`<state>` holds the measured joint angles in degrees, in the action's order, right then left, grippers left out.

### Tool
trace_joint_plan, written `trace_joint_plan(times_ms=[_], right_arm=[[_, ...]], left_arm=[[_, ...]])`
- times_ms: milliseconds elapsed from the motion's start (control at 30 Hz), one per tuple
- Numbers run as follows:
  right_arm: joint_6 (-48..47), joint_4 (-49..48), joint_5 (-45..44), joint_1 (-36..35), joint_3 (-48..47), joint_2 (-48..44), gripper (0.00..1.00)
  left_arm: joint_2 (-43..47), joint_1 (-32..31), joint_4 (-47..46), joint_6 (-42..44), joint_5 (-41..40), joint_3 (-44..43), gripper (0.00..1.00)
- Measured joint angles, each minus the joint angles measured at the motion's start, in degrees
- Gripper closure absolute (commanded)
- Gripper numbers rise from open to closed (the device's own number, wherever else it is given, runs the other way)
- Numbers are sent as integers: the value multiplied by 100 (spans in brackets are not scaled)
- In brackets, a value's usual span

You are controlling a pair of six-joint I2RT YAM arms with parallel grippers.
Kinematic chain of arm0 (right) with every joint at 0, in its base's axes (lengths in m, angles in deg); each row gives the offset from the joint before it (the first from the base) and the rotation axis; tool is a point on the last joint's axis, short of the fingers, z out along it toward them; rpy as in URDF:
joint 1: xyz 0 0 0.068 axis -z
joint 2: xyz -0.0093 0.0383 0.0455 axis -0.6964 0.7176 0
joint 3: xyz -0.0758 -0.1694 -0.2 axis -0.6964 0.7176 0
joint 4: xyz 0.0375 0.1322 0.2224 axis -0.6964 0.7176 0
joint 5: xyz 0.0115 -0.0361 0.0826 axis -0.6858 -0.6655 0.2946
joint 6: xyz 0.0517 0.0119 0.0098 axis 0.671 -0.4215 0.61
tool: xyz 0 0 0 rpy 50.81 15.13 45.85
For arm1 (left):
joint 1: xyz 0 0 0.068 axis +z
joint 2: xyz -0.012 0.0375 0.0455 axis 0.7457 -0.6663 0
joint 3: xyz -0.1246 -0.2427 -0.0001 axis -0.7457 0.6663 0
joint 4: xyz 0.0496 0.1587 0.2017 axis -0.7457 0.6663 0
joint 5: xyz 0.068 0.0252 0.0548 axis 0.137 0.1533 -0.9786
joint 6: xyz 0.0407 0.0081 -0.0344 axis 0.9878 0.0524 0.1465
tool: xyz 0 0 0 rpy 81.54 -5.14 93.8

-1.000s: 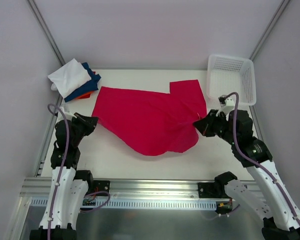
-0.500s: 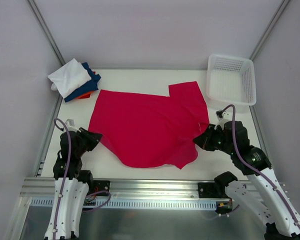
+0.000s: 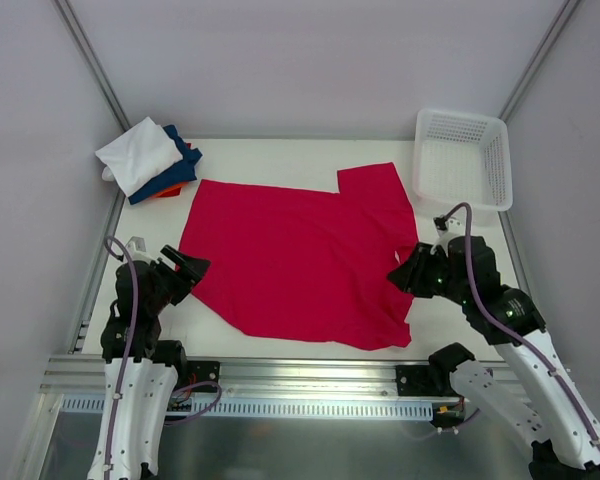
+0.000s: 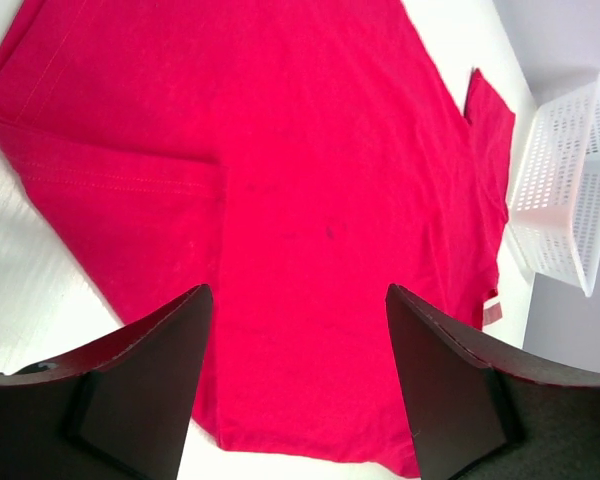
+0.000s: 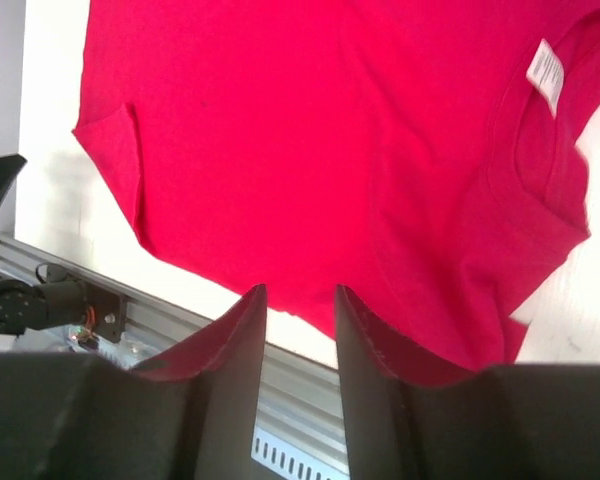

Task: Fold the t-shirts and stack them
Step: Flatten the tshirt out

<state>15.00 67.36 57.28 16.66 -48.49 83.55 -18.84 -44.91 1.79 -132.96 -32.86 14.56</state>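
Folded t-shirts (image 3: 150, 160) sit well left of the basket (image 3: 462, 155); your red t-shirt (image 3: 300, 260) lies spread beside it, unfolded. Left gripper (image 4: 298, 292) gapes wide, right gripper (image 5: 296, 290) narrow, both empty; folding and stacking are left to do.

Crimson-red t-shirt (image 3: 300, 260): unfolded, spread nearly flat across the middle of the worktop (image 3: 280, 155), with one sleeve reaching toward the far right. The collar lies at the right side, slightly wrinkled, with a white label (image 5: 548, 72) showing inside it.

Far-left corner, near the red one:
- Folded white t-shirt (image 3: 140, 155) on top.
- Dark blue t-shirt (image 3: 183, 168) beneath it.
- Orange t-shirt (image 3: 163, 190) lowest, only an edge visible.
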Motion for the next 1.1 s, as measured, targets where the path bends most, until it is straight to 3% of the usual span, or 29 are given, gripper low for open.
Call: trace_joint_plan(times_ms=[67, 100, 367, 600, 1100], right_arm=[[-116, -44, -50, 0, -179, 240, 94], [-164, -85, -81, 0, -267, 380, 99], [-780, -726, -796, -4, -1088, 2490, 99], [-1309, -1209, -1182, 28, -1591, 4444, 100], [-1574, -1591, -1137, 531, -2358, 5982, 99]], left_arm=[[-81, 0, 2, 48, -20, -118, 27], [-155, 0, 0, 76, -26, -175, 27], [-855, 0, -90, 501, -17, -503, 16], [-1515, 0, -601, 1086, -63, -704, 14], [-3609, -752, -2448, 1429, -1543, -748, 13]])
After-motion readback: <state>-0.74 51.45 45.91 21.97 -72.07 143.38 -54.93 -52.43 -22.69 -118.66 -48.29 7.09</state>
